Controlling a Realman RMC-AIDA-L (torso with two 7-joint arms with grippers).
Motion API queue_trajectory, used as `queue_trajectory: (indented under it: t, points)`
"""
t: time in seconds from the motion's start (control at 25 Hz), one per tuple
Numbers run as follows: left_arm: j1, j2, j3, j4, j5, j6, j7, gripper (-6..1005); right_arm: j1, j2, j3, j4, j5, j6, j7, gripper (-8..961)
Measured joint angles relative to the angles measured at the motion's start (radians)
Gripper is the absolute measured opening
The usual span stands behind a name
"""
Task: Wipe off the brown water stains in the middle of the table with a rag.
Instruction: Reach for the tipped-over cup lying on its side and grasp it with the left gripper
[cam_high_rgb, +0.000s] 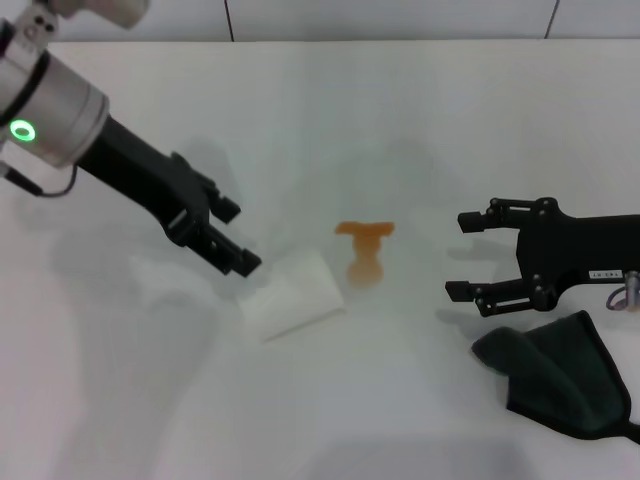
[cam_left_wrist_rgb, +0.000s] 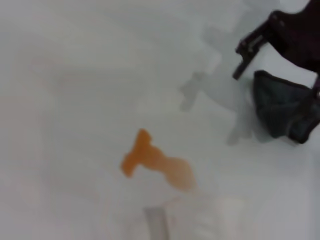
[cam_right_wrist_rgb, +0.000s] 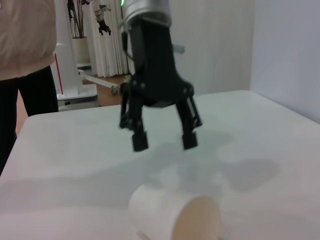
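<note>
Two grippers are hovering over the table (cam_high_rgb: 420, 110): the left gripper (cam_high_rgb: 228, 238) is hanging with its fingers spread just above a white cup (cam_high_rgb: 293, 295) lying on its side, and the right gripper (cam_high_rgb: 468, 255) is holding its jaws wide and empty. Between them the brown water stains (cam_high_rgb: 363, 248) are sitting mid-table. The rag (cam_high_rgb: 565, 375) is lying crumpled just beside the right gripper, nearer the robot.
</note>
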Motion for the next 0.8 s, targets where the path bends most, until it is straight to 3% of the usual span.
queue_trajectory:
  t: [0.28, 0.8]
  points:
    - [0.051, 0.002, 0.0, 0.046, -0.003, -0.042, -0.02, 855, 0.008, 0.001, -0.001, 0.008, 0.0, 0.001, 0.0, 858]
    - [0.054, 0.003, 0.0, 0.182, 0.004, -0.165, -0.021, 849, 0.006, 0.002, -0.002, 0.011, 0.0, 0.001, -0.001, 858]
